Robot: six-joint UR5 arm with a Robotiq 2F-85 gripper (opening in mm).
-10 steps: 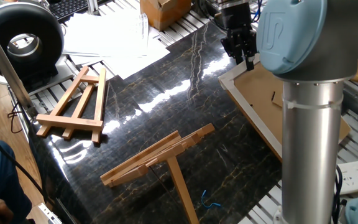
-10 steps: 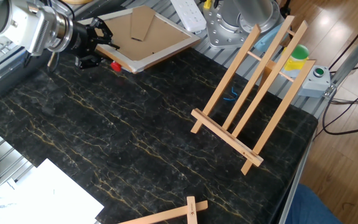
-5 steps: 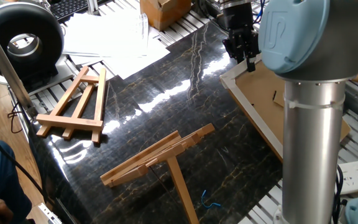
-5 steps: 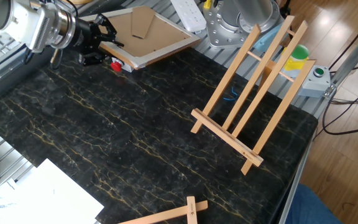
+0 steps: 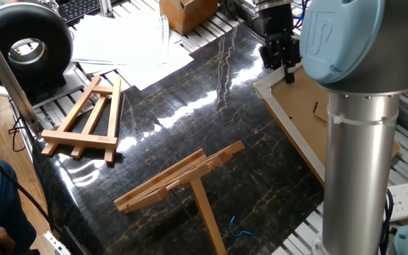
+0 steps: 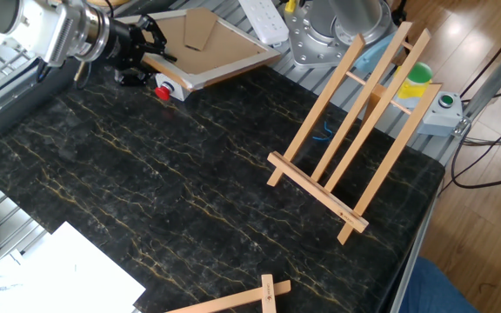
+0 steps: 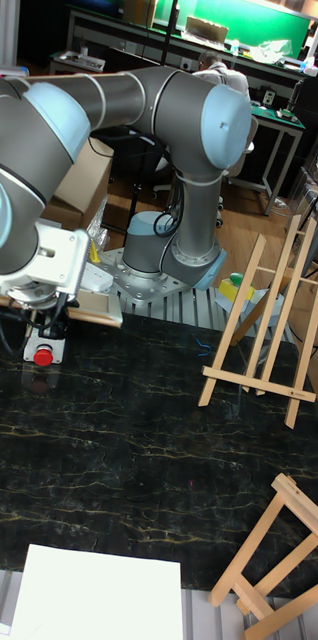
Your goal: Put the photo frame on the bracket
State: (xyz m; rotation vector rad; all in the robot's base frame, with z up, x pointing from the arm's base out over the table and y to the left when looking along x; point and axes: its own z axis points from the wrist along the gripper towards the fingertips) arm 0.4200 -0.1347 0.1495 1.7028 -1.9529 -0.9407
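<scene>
Photo frame (image 6: 211, 48): lies back-side up at the edge of the table nearest the arm's base, brown fibreboard upward, white border around it, the brown stand flap (image 6: 200, 31) raised a little off the back. Partly off the marble, over the slatted metal surround.
Frame long axis: in the one fixed view the white edge (image 5: 289, 131) runs from the gripper toward the near right, along the marble's right side; the corner at the gripper points toward the cardboard box (image 5: 186, 13).
Gripper (image 6: 142, 48): at that corner of the frame, black fingers closed around the white border, one above and one below it; the corner looks slightly lifted.
Bracket (image 6: 355, 130): stands upright on the marble well apart from the frame, long slats leaning back, ledge at the bottom. In the one fixed view its single rear leg (image 5: 207, 212) reaches toward the near edge.
Smaller easel (image 5: 87, 117): A-shaped, flat on the marble at the side away from the frame.
Red button (image 6: 162, 92): on a white box on the marble, just beside the gripped corner.
Surface: black marble table top (image 6: 172, 191) with gold veins, glossy, ringed by aluminium slats.
Papers (image 5: 129, 42): white sheets beyond the marble.
Room: the tall fixed view shows workbenches (image 7: 199, 50) and a green screen at the back, wooden floor at the right.
</scene>
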